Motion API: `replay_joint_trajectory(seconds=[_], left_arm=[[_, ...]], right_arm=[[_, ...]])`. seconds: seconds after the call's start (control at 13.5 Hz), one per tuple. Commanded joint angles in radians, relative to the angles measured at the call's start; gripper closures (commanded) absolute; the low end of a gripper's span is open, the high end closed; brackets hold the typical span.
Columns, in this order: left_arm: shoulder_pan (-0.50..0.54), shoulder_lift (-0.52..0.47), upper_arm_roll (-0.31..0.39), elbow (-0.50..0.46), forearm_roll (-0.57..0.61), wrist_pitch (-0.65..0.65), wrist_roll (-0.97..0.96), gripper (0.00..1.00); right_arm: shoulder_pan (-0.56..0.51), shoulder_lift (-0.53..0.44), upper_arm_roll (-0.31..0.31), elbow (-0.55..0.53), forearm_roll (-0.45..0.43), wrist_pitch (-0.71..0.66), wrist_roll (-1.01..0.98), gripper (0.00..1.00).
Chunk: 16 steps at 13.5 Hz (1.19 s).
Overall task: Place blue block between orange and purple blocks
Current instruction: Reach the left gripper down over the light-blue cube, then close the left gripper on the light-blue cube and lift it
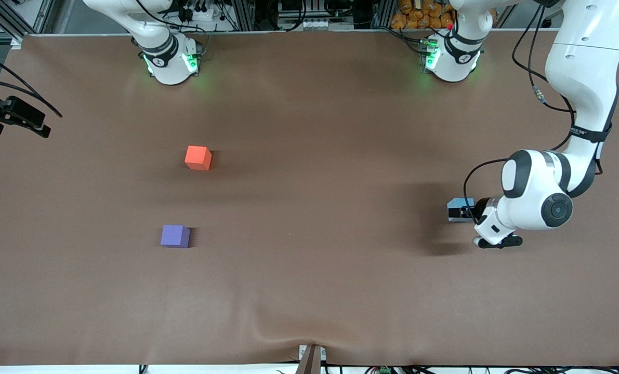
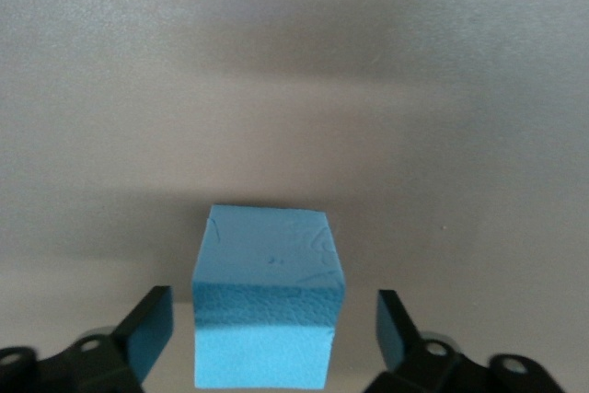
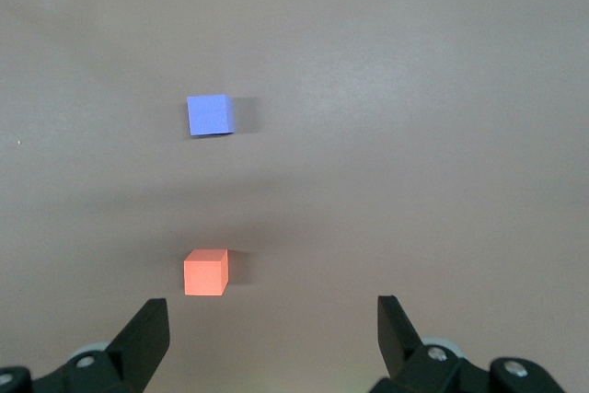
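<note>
Three cubes: all sit on the brown table [image 1: 309, 291], none stacked, none touching.
Blue block [image 2: 267, 306]: rests flat at the left arm's end of the table, well apart from the other two, about as near the front camera as the purple one.
Orange block [image 1: 198, 157]: toward the right arm's end, farther from the front camera than the purple one.
Purple block [image 1: 175, 236]: same end, nearer the front camera, with open tabletop between it and the orange one; that gap looks wide enough for a third cube.
Left gripper [image 2: 274, 338]: down at the blue block, one finger on each side of it; a sliver of space shows on both sides, so the claw is apart and not yet clamped.
Right gripper [image 3: 272, 338]: up in the air over the right arm's end of the table, looking down on the orange and purple cubes; fingers spread wide, holding nothing. That arm waits.
Handling, my guess: the blue block looks like matte foam, so light, slightly soft, not slippery and not fragile.
Where to hold: on two flat, parallel side faces, about mid-height, squarely, so it does not twist when lifted.
Pressure: gentle should do.
</note>
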Motion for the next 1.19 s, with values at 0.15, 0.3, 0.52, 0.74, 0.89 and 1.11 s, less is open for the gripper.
replay_joint_trajectory(seconds=[0.15,0.3,0.52,0.74,0.89,1.11], left_arm=[[0.004,0.020,-0.002,-0.005,-0.002,0.028,0.004,0.95],[0.001,0.014,-0.002,-0.005,-0.002,0.026,-0.002,1.00],[-0.010,-0.036,-0.029,0.001,-0.008,-0.034,-0.012,1.00],[-0.007,-0.114,-0.130,0.018,-0.018,-0.109,-0.041,1.00],[-0.012,-0.136,-0.218,0.053,-0.018,-0.138,-0.112,1.00],[-0.086,-0.115,-0.287,0.108,-0.016,-0.147,-0.202,1.00]], right_arm=[[-0.014,-0.021,0.007,-0.019,0.014,-0.001,-0.009,0.00],[-0.013,-0.021,0.007,-0.019,0.014,-0.003,-0.009,0.00],[-0.013,-0.023,0.007,-0.019,0.014,-0.003,-0.009,0.00],[-0.013,-0.021,0.007,-0.019,0.014,-0.003,-0.009,0.00],[-0.013,-0.021,0.007,-0.019,0.014,-0.003,-0.009,0.00],[-0.013,-0.021,0.007,-0.019,0.014,-0.001,-0.009,0.00]])
